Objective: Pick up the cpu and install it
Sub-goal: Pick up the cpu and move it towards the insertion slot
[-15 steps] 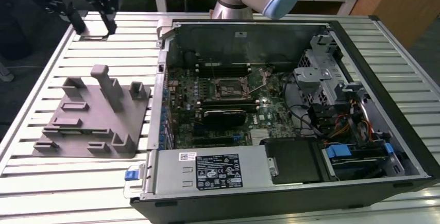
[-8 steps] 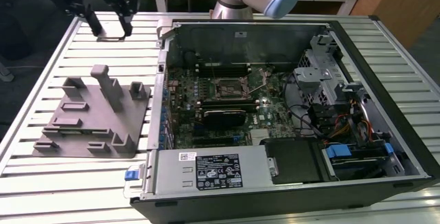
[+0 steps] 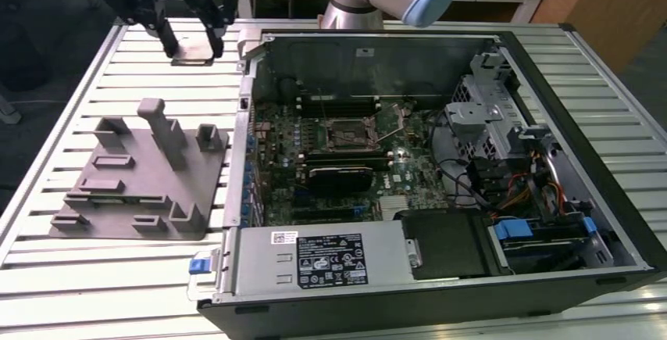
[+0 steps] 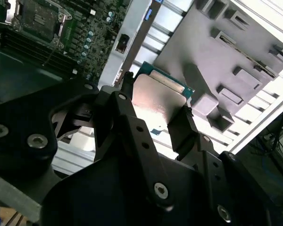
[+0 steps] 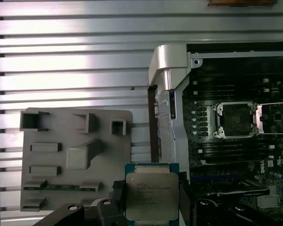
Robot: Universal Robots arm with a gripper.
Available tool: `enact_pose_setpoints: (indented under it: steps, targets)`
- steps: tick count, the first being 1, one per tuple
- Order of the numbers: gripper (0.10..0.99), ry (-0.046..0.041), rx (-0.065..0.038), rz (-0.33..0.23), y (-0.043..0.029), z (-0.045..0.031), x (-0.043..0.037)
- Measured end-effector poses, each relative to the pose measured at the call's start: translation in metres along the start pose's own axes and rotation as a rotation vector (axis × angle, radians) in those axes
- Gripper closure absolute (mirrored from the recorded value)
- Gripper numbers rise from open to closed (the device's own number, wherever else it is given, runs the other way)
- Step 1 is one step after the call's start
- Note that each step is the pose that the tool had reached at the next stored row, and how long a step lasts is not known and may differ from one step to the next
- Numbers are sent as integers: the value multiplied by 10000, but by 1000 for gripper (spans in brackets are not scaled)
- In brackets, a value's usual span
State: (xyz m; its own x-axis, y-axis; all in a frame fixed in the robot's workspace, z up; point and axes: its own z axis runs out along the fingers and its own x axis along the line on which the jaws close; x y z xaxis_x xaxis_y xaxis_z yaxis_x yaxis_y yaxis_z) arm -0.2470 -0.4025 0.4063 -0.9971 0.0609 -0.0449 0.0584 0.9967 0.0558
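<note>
cpu pinched by two opposite edges in gripper, fingers closed on it | over slatted table, beside open case, well apart from socket | risk: narrow edge grip might let chip tilt or slip, damaging socket contacts

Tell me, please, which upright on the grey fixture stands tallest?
The central post of the grey fixture; in the exterior view it overtops all surrounding blocks.
</note>
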Motion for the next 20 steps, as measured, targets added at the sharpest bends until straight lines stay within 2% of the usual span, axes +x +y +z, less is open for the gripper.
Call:
enact_pose_setpoints:
  steps: [10, 20]
  targets:
    - [545, 70, 19, 4, 15, 83, -285]
    - [545, 195, 27, 10, 24, 234, -568]
